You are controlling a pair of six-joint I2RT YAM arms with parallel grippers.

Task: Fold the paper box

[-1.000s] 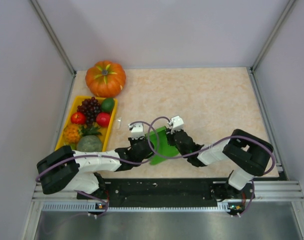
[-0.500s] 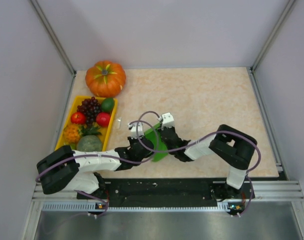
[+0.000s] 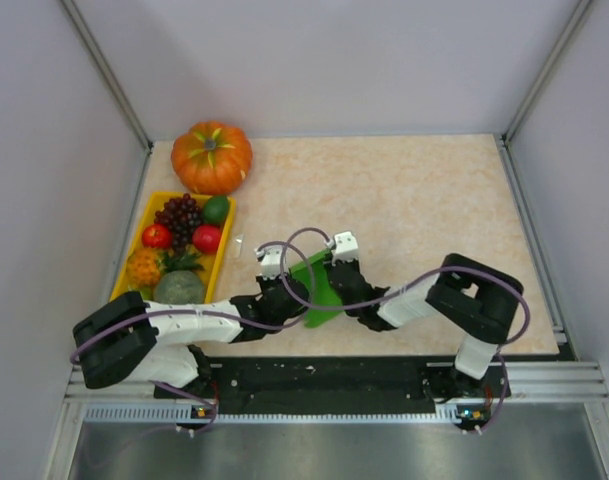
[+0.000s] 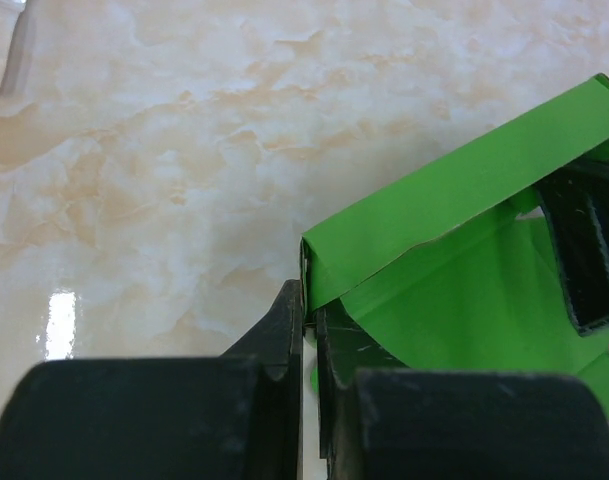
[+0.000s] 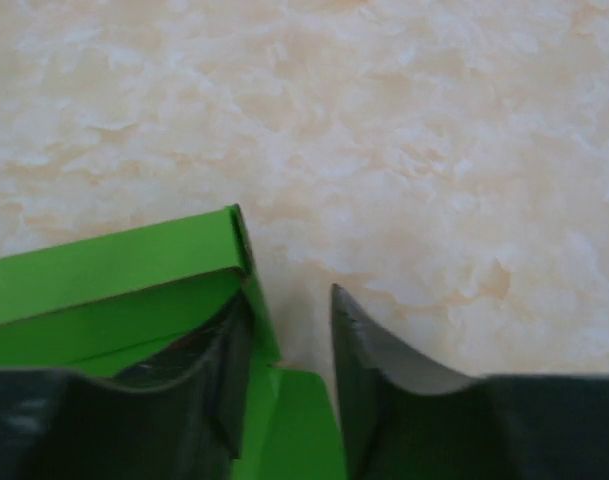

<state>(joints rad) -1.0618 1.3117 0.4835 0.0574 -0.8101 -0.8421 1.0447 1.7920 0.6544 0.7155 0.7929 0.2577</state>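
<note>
So the right arm has backed off a touch to the right compared with half a second ago, and a bit more green shows between the two wrists from above.

The left gripper (image 4: 306, 315) is pinched nearly shut on a corner of the bright green thin card paper box (image 4: 454, 215), right where one long flap is creased up and folded over the sheet. The right gripper (image 5: 287, 297) sits at the other end of that flap with its fingers a moderate way apart. One finger is tucked in against the card wall, and bare stone shows in the gap, so it looks like it's steadying rather than clamping.

The paper box lies on the marbled beige counter (image 4: 184, 150) near the front edge, between the two arms. The ribbed orange pumpkin (image 3: 212, 157) and the yellow plastic tray (image 3: 224, 250) of fruit are well apart, off to the back left.

Progress, I'd guess, is early-ish. One flap is standing, the rest of the sheet looks mostly flat, and no closed box shape yet. Other walls and tabs are still to go.
</note>
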